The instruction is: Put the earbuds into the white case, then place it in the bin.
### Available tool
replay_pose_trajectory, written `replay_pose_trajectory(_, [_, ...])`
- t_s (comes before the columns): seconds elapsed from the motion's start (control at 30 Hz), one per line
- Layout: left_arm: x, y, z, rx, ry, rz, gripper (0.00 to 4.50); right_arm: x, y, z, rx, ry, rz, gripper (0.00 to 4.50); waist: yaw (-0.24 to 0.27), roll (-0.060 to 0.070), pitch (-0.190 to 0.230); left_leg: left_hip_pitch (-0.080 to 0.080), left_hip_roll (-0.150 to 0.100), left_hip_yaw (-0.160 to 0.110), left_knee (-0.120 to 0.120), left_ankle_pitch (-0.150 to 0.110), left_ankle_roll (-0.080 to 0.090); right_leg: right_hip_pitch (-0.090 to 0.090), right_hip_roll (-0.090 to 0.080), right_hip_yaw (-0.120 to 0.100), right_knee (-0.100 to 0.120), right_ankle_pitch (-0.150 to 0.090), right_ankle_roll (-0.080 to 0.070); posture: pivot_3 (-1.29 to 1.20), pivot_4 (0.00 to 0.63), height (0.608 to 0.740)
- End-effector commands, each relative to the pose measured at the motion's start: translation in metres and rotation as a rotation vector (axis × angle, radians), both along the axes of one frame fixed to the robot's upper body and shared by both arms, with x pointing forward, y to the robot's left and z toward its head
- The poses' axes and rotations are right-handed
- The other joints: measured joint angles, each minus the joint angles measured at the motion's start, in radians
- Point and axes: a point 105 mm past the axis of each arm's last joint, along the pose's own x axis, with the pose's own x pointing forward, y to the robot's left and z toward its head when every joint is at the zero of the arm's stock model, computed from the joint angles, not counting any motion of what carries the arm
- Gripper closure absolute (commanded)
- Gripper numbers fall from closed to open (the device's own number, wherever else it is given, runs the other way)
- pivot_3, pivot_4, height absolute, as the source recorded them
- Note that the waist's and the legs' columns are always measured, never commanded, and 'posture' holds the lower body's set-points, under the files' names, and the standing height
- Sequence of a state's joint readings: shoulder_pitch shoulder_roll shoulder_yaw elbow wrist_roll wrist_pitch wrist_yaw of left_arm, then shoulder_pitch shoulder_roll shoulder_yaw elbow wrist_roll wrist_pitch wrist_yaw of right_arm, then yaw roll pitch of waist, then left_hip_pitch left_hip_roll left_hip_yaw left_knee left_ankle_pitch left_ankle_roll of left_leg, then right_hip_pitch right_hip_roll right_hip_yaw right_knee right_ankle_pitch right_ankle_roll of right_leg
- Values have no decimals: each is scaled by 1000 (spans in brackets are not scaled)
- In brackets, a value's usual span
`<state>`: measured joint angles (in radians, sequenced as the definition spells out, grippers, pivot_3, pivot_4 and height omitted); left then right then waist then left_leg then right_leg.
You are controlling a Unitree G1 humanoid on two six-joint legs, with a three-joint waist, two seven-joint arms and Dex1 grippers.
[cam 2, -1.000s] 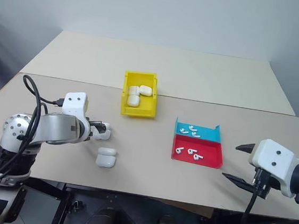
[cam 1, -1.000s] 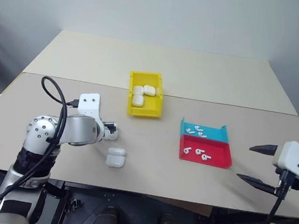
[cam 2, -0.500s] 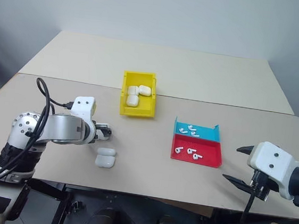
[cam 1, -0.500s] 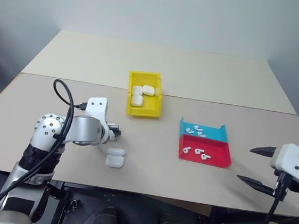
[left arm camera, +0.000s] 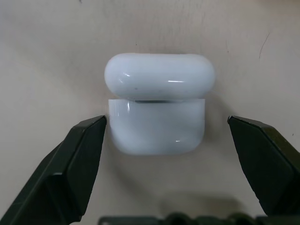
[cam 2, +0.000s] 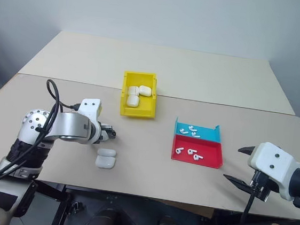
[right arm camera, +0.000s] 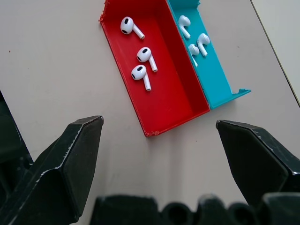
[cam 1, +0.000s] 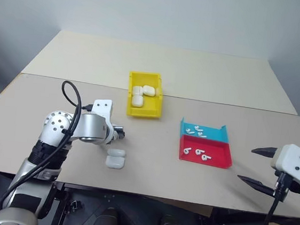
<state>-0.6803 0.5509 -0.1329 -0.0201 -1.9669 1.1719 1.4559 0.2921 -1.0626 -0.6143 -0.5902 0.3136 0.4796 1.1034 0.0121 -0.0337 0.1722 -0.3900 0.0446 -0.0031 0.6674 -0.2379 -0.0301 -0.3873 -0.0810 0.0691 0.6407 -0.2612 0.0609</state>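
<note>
while both arms' jaws gape empty, the glossy white case (left arm camera: 159, 110) lies shut, rounded, seam showing.

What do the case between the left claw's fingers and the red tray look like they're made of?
The white case: probably hard glossy plastic; small bright highlights run along its rounded lid and body, and a crisp seam divides them. The red tray: likely thin moulded or printed plastic with a duller finish; even flat colour, thin upright walls, slightly rough edges at the corner. Neither can be confirmed by look alone.
</note>
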Motion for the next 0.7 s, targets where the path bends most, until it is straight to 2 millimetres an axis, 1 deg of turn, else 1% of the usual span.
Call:
replay_pose_trajectory(0.03, [4,-2,10,4,-28,-13,0,-1,0,7,-18,-47,-9,27,0,0,0,0,0,0,0,0,0,0,0,0,0,0,0,0,150,740])
replay_pose_trajectory(0.27, [4,-4,5,-7,-3,-27,0,-2,1,5,-16,-43,-13,27,0,0,0,0,0,0,0,0,0,0,0,0,0,0,0,0,150,740])
replay_pose_trajectory(0.7, [5,-2,2,-4,15,-28,0,-1,2,2,-16,-46,-21,27,0,0,0,0,0,0,0,0,0,0,0,0,0,0,0,0,150,740])
